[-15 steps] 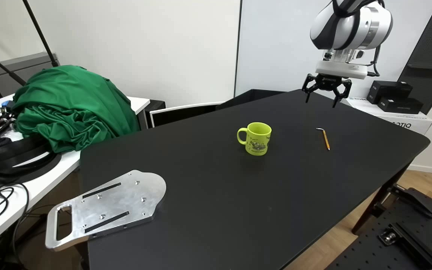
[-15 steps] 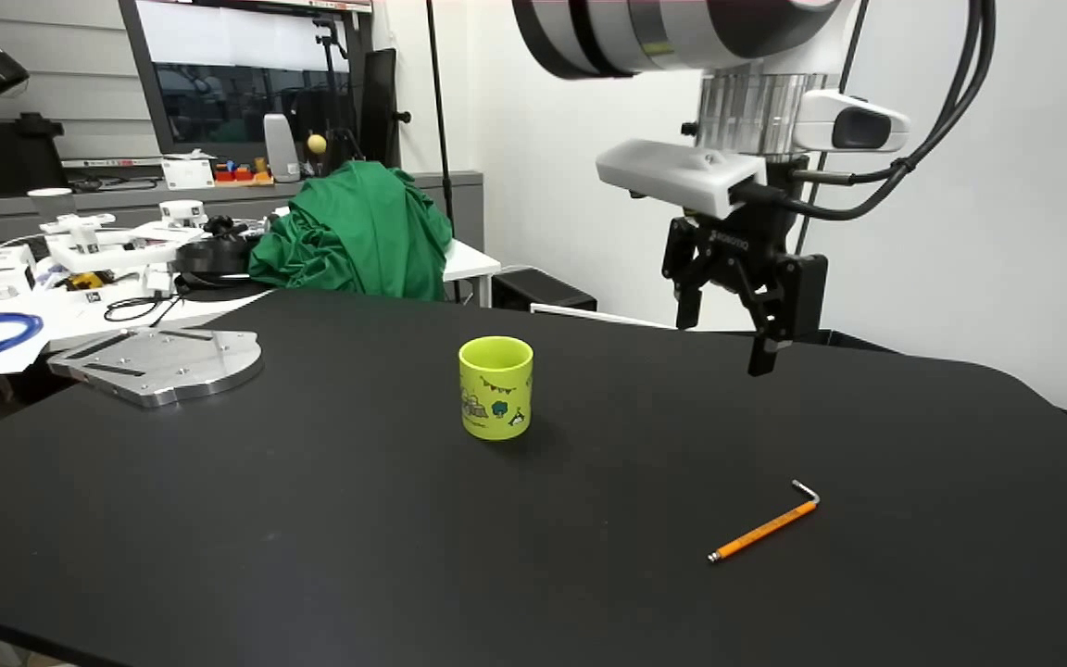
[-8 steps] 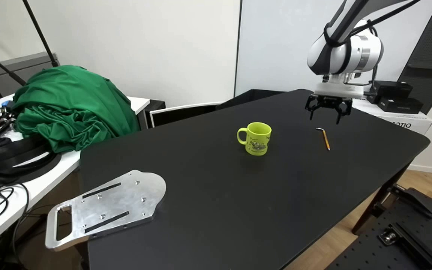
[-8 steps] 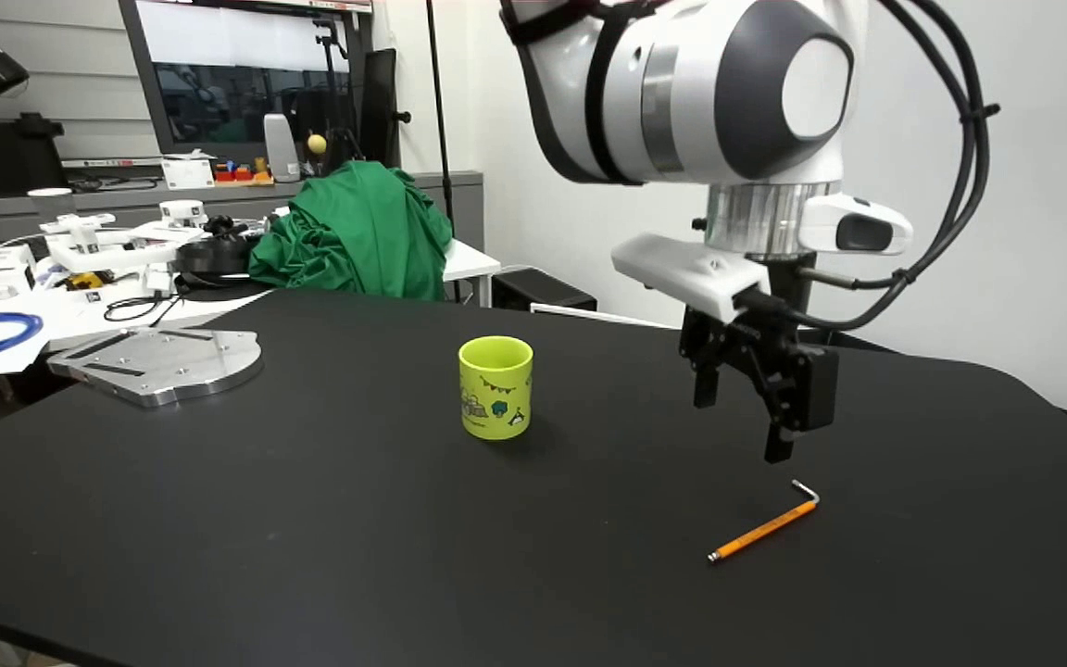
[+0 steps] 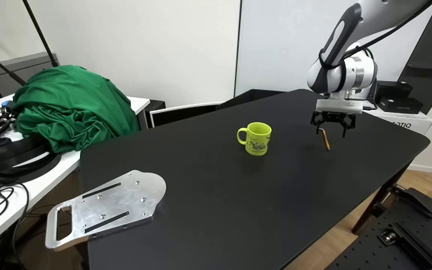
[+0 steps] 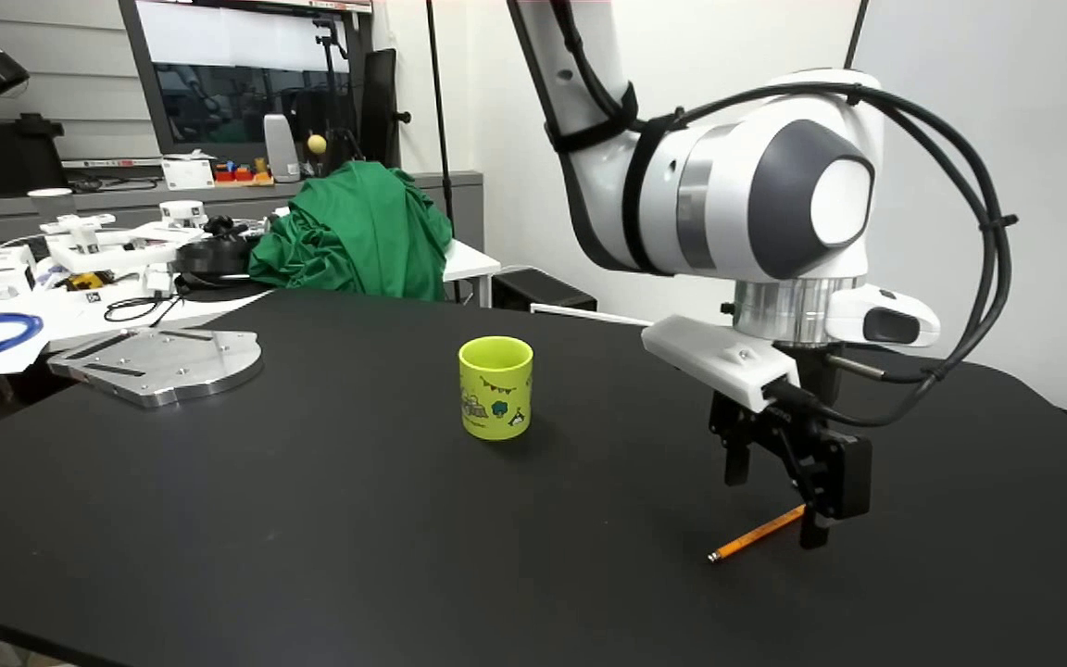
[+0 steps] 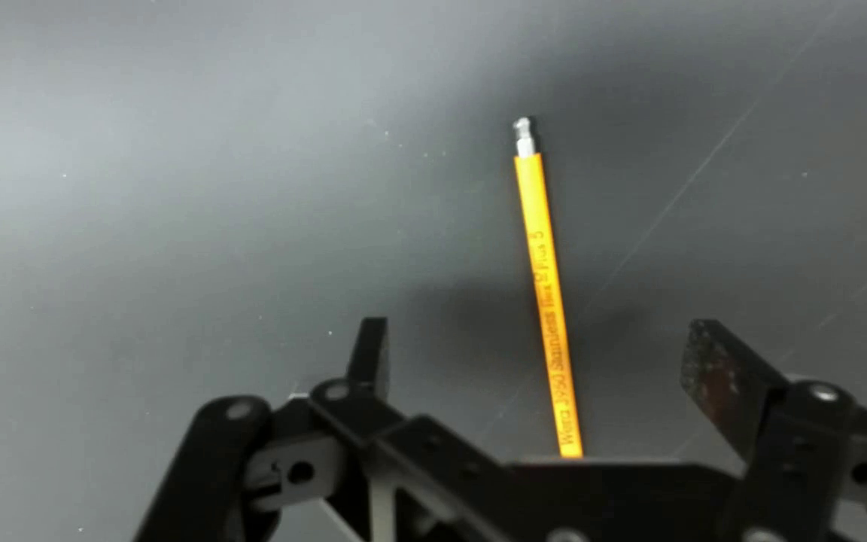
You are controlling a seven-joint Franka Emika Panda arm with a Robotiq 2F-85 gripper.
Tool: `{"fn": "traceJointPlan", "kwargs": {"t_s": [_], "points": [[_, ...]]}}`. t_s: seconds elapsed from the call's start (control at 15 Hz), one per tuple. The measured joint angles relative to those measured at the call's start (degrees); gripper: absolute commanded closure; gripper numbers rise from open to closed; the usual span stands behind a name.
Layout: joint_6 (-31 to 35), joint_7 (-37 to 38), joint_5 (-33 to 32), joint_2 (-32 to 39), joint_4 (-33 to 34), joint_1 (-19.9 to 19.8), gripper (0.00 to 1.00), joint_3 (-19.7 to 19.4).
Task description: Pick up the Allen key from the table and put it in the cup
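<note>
The orange Allen key [image 5: 326, 139] lies flat on the black table [image 5: 201, 187]. It also shows in the other exterior view [image 6: 754, 535] and in the wrist view [image 7: 546, 293]. In the wrist view its straight silver tip points away and its bent end is hidden behind the gripper. My gripper [image 5: 330, 133] is open and empty, low above the key's bent end. In the wrist view the key runs between the wide-apart fingers, touching neither. The yellow-green cup [image 5: 258, 140] stands upright, apart from the gripper, in both exterior views [image 6: 495, 389].
A silver metal plate [image 5: 114, 204] lies at the table's far end from the gripper. A green cloth heap [image 5: 73, 108] sits on a white side table. Black boxes [image 5: 399, 101] stand on a white box beyond the table's edge.
My gripper has come down from well above the table to just above the Allen key, staying open. The key and the cup have not moved.
</note>
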Motion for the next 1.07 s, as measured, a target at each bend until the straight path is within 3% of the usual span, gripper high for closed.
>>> {"fn": "traceJointPlan", "kwargs": {"t_s": [0.27,0.33,0.4,0.67,0.73,0.87,1.07], "points": [[-0.06,-0.09,0.55,2.31,1.87,-1.07,0.0,-0.35],[-0.09,-0.23,1.24,2.67,2.3,-1.49,0.25,-0.18],[-0.11,-0.34,1.96,2.93,2.69,-1.92,0.27,0.05],[-0.1,-0.94,5.56,3.06,3.52,-3.7,0.55,1.84],[-0.09,-1.11,6.28,3.06,3.67,-4.0,0.2,2.27],[-0.19,-1.29,7.18,3.06,4.01,-4.29,0.17,2.84],[-0.32,-1.41,8.23,3.2,4.52,-4.46,0.01,3.44]]}}
